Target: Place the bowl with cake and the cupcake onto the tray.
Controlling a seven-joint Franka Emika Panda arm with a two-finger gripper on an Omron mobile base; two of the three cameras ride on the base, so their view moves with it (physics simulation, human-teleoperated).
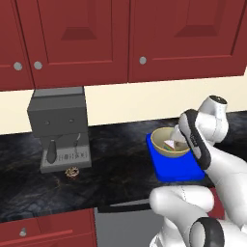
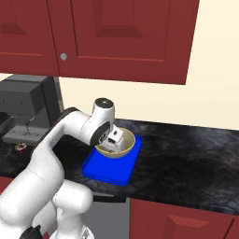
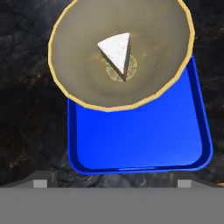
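The tan bowl (image 3: 87,78) with a white cake slice (image 3: 117,50) rests on one end of the blue tray (image 3: 135,135), its rim overhanging the tray's edge. The bowl (image 1: 166,144) and tray (image 1: 176,170) sit on the dark counter right of centre. My gripper (image 2: 114,138) hovers just above the bowl (image 2: 123,147), open. Its fingertips (image 3: 40,183) stand wide apart with nothing between them. The small brown cupcake (image 1: 72,172) sits on the counter far to the left, in front of the coffee machine.
A grey coffee machine (image 1: 58,128) stands at the back left of the black counter (image 1: 116,164). Red wall cabinets (image 1: 120,38) hang overhead. The half of the tray (image 2: 108,172) nearer the counter's front edge is bare.
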